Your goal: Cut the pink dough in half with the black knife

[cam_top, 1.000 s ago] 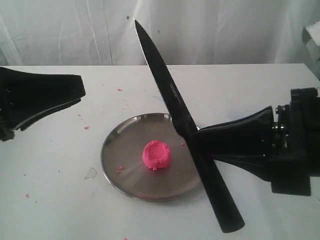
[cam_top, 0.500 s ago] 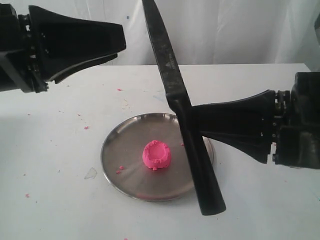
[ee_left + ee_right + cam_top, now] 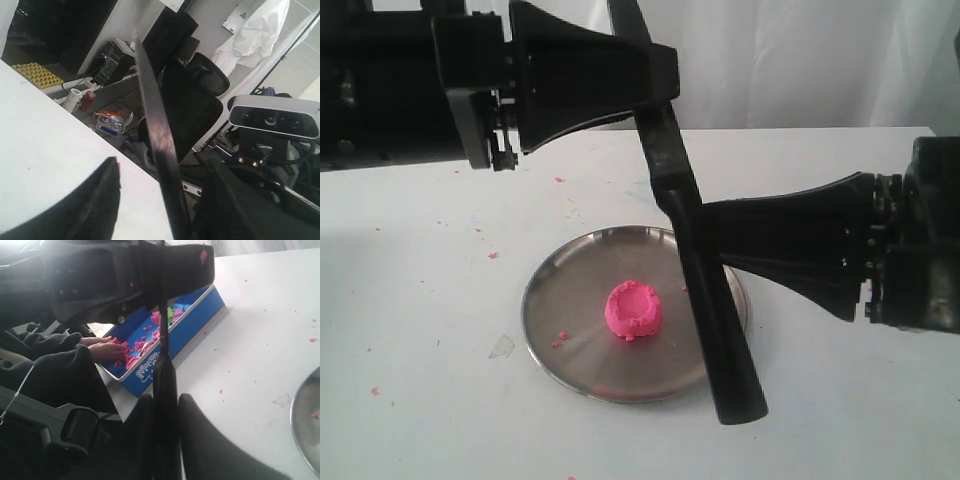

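The pink dough (image 3: 633, 308), a small rounded lump with a dented top, sits whole near the middle of the steel plate (image 3: 545, 300). My right gripper (image 3: 708, 235) is shut on the black knife (image 3: 672, 175) where blade meets handle. It holds the knife steeply tilted above the plate's right side, handle end low, tip out of frame at the top. My left gripper (image 3: 660, 95) is high up at the blade. In the left wrist view its fingers (image 3: 102, 200) stand wide apart with the black knife (image 3: 155, 130) between them. The right wrist view shows my right gripper (image 3: 165, 397) clamping the black knife (image 3: 164, 375).
Pink crumbs (image 3: 560, 338) lie on the plate and over the white table (image 3: 420, 300). In the right wrist view a blue box (image 3: 192, 322) of pink dough pieces stands at the table's edge, with a person's hand (image 3: 102, 349) beside it. A white curtain hangs behind.
My left arm has risen and swung right until its open fingers reach the blade. The right gripper has lifted the knife slightly and tipped it more upright.
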You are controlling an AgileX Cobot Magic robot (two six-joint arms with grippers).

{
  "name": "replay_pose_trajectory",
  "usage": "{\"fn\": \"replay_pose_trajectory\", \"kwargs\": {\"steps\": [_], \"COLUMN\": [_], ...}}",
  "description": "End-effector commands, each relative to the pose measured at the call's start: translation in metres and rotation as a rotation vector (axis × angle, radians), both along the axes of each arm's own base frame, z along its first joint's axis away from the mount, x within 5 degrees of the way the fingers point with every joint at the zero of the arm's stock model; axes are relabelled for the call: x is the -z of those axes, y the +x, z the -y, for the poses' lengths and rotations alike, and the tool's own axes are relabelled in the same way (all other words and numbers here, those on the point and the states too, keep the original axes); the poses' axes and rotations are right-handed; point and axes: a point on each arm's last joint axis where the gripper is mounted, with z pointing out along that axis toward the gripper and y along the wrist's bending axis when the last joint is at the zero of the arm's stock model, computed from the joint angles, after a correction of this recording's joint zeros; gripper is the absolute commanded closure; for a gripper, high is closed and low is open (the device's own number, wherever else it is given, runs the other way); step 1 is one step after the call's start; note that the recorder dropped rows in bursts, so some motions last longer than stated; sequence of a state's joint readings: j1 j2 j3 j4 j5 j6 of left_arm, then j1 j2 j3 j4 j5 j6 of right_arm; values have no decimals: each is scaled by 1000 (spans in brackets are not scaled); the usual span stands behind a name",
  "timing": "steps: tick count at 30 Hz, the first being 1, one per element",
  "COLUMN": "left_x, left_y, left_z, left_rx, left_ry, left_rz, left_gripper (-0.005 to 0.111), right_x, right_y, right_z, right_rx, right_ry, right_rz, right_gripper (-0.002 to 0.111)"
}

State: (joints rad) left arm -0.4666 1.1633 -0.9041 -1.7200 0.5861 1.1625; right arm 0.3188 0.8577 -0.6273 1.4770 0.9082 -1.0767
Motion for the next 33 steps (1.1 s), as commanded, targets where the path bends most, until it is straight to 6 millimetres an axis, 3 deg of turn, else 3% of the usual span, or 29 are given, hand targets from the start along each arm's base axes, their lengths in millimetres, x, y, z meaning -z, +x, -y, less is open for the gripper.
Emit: {"fn": "replay_pose_trajectory", "kwargs": {"steps": [1, 10, 20, 22, 28, 33], "left_x": [-2, -2, -2, -2, -8, -20], "left_y": [0, 1, 2, 2, 0, -6], "left_z": [1, 1, 1, 1, 0, 1], "left_rx": [-7, -13, -22, -22, 4, 82], "left_ry": [-18, -13, -9, -9, -26, -63], "left_rz": [-2, 6, 7, 7, 25, 68], "left_gripper": [66, 107, 107, 107, 107, 107], "right_x": [-2, -2, -2, 1, 10, 12], "right_y": [-2, -2, -3, -2, 8, 7], "right_z": [0, 0, 0, 1, 7, 7], "right_rx": [-13, -13, -15, -11, 86, 64], "right_ry": [13, 13, 13, -25, -172, -207], "right_rz": [14, 14, 17, 33, 106, 132], "right_gripper": [99, 99, 97, 91, 56, 56]}}
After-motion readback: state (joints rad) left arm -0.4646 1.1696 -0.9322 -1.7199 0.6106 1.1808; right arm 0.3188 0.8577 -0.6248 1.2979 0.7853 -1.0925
